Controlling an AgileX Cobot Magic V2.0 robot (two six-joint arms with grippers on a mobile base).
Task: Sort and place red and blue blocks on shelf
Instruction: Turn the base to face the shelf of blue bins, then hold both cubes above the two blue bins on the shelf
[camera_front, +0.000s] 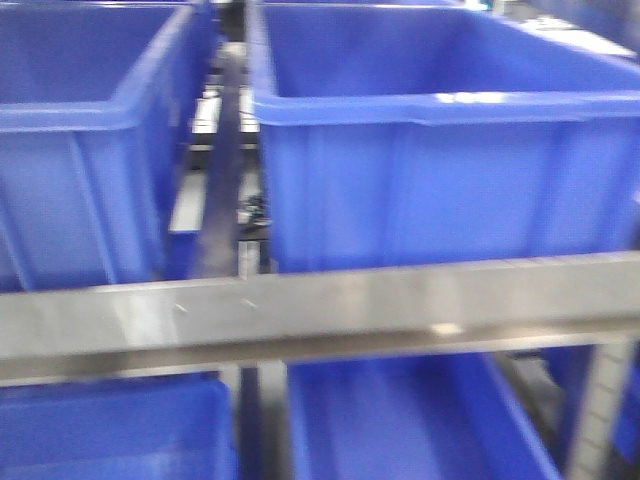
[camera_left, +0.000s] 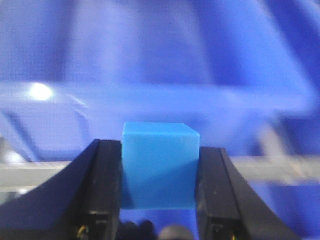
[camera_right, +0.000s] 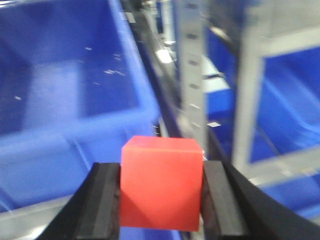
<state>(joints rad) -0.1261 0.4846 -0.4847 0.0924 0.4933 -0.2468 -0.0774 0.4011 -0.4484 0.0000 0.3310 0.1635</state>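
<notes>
In the left wrist view my left gripper is shut on the blue block, its black fingers pressed against both sides, with a large blue bin blurred right behind it. The right wrist view shows my right gripper shut on the red block, held in front of a blue bin's near corner. The shelf's steel front rail crosses the front view; neither gripper nor block shows there.
Two large blue bins sit side by side on the upper tier, a steel bar between them. More blue bins lie on the tier below. Steel uprights and further bins stand right of the red block.
</notes>
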